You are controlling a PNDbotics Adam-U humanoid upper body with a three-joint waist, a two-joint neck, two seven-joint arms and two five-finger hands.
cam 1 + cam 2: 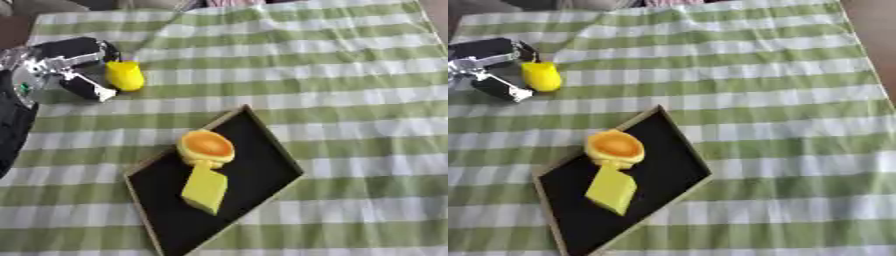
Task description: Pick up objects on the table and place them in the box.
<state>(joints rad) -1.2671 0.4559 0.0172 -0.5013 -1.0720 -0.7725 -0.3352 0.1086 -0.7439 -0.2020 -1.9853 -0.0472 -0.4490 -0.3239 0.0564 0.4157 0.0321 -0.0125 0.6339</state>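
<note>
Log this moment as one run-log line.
left hand: at yellow object on cloth | box: orange-topped piece, yellow block | right hand: unseen

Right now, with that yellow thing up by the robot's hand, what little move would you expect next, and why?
Probably closing the left hand around the yellow object and lifting it. The hand sits right beside it on the checked cloth, fingers on either side, though I cannot tell if they already grip it. The black box already holds two yellow pieces, so this one seems left over.

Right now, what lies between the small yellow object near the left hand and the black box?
Nothing: in the left eye view, only bare green checked cloth separates the yellow object, at the left hand, from the box.
</note>
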